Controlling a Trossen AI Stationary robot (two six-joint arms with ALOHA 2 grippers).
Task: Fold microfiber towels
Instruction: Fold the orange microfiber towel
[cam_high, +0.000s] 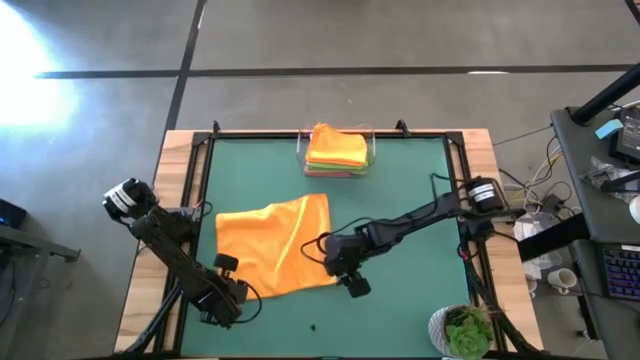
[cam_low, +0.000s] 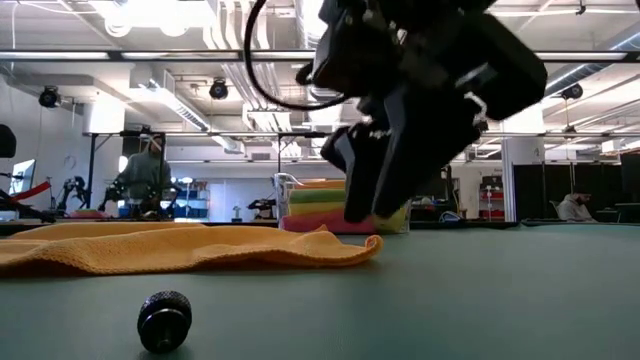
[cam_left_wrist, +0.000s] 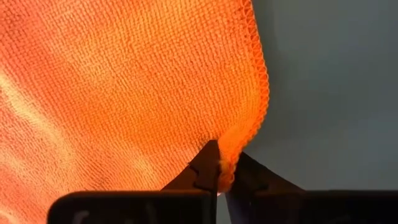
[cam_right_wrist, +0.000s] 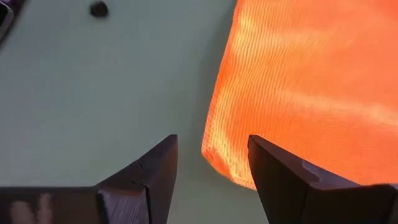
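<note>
- At the lower left of the overhead frame, the left gripper (cam_high: 243, 297) is pinched shut on the near left corner of the orange towel (cam_high: 275, 245); its wrist camera shows the towel's stitched hem (cam_left_wrist: 225, 163) caught between the two dark fingers (cam_left_wrist: 205, 169).
- Across the middle of the green tabletop (cam_high: 400, 180), that orange towel lies spread out and loosely rumpled, its far edge rising toward the centre of the frame; in the table-level view it forms a low, wrinkled band (cam_low: 190, 247) at the left.
- At the top centre, a clear plastic tray (cam_high: 300, 152) holds a stack of folded towels (cam_high: 337, 148), an orange one on top with pink and green edges showing beneath.
- Just right of centre, the right gripper (cam_high: 335, 272) sits at the towel's near right corner with its fingers (cam_right_wrist: 149, 171) partly open; the wrist view shows the cloth's corner (cam_right_wrist: 227, 155) in the gap between them, not clamped.
- A small dark knob (cam_low: 164, 320) lies on the tabletop near the low camera.
- At the lower right corner stands a potted green plant (cam_high: 465, 330).
</note>
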